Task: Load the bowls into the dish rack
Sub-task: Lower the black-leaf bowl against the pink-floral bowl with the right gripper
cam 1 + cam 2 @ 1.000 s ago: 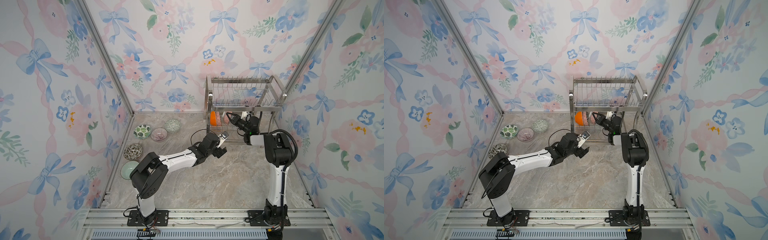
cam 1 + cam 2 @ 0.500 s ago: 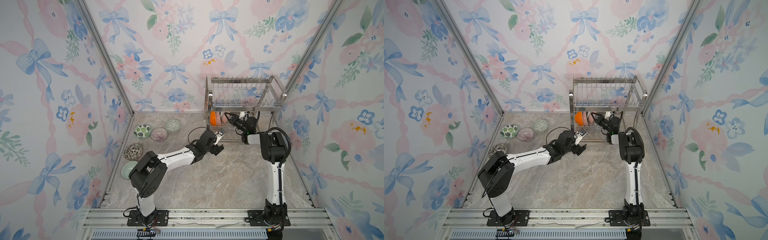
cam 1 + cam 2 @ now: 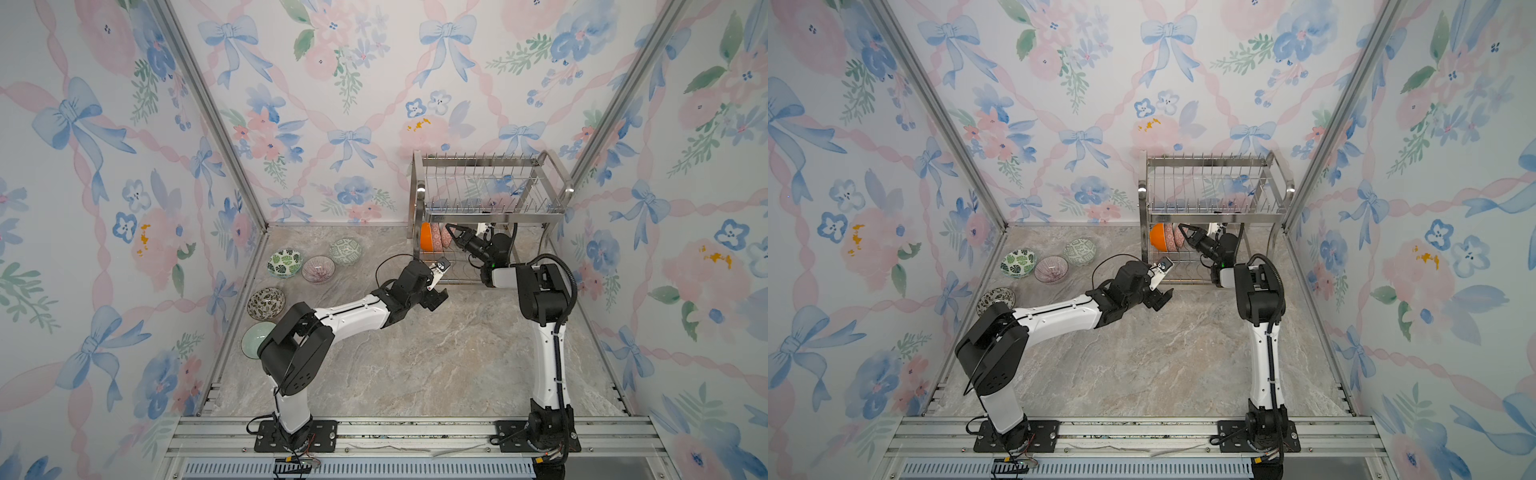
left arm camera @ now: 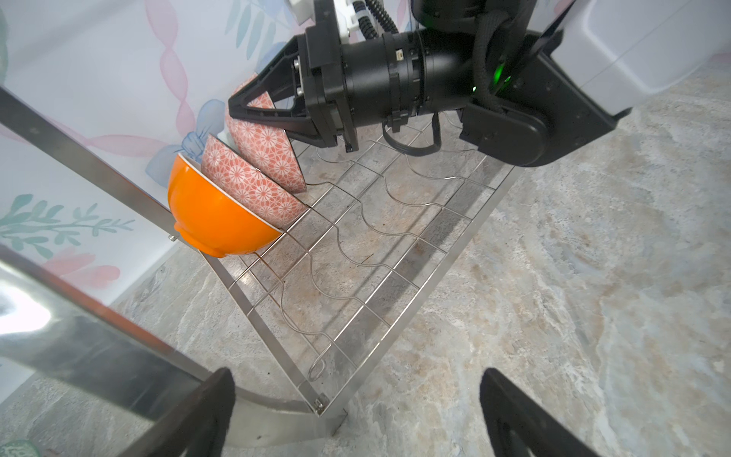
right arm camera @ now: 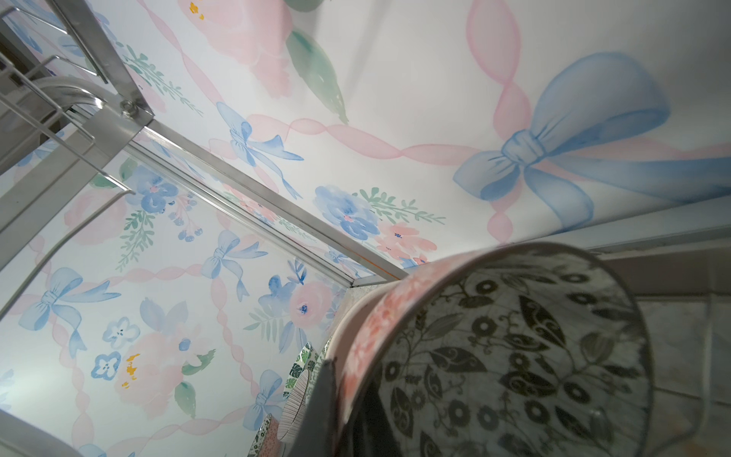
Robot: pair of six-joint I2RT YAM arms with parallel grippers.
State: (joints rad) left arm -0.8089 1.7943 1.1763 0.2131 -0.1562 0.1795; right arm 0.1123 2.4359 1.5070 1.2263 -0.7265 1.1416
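Got the right gripper (image 4: 237, 110) clamped tight on the rim of a pink-flowered bowl (image 4: 264, 146), with one finger (image 4: 300, 127) lying along the outside wall. Checked the right wrist view too: same bowl, dark leafy print inside (image 5: 514, 356), pressed right up against a finger (image 5: 327, 399). Found that bowl standing on edge in the lower tier of the dish rack (image 4: 399, 253), bottom edge down at the wires, leaning onto a second pink bowl (image 4: 237, 178), itself nested into an orange bowl (image 4: 213, 217) at the tier's left end. Can't tell for sure whether the held one has its weight on the wires.

Moving out to the left gripper (image 4: 356, 419): spread fully wide, nothing between the fingers (image 4: 215, 411), aimed at the rack's near corner and just short of it. Spotted it in both top views too, over the marble table (image 3: 415, 365), just in front of the rack's left leg.

Counted five more bowls loose on the table, over by the left wall and well apart from the rack: green leaf bowl (image 3: 284, 262), purple-lined bowl (image 3: 318, 269) just beside it, green geometric bowl (image 3: 345, 251) farthest back, dark leaf bowl (image 3: 266, 303) nearer, and a pale green bowl (image 3: 253, 347) half hidden behind the left arm (image 3: 353, 316).
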